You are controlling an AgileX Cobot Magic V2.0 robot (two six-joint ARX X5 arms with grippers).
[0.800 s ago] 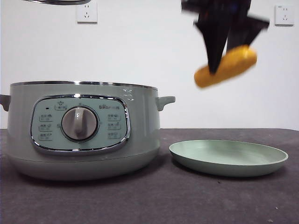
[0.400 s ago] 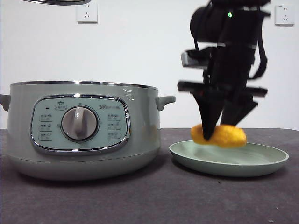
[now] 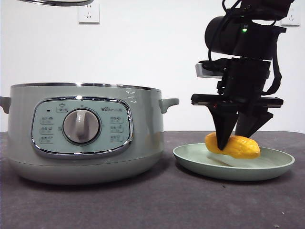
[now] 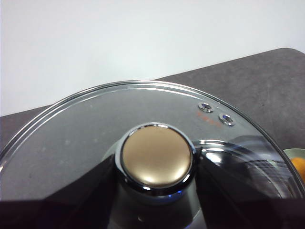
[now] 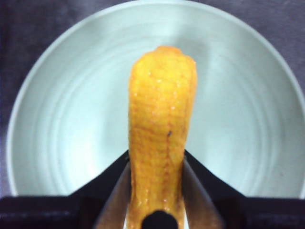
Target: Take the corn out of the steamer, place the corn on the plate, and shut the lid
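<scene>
A: Start at the left edge of the desk. What's there?

B: The steamer (image 3: 83, 131) sits on the left half of the desk (image 3: 157, 205), dial facing the front edge, open on top. High above it, a sliver of the lid (image 3: 57, 2) shows at the top of the front view, where it was a second ago.

A: Who holds the lid?

B: The left gripper (image 4: 155, 191). In its wrist view the black jaws sit close on either side of the knob (image 4: 156, 155), clamped on it, and the glass dome spreads around them.

A: And to the right?

B: The plate (image 3: 233, 161) lies just beside the steamer, on the right half of the desk. The corn (image 3: 233, 146) now hangs in it, just above the plate's floor. A second ago it hung high in the air, tilted; half a second ago it was just above the rim.

A: Has it been let go?

B: No. The right gripper (image 3: 236, 138) has come down with it, and its jaws are narrowly parted, pressed against both sides of the cob. The right wrist view shows the corn (image 5: 159, 143) running out from between them over the middle of the plate (image 5: 57, 119).
</scene>
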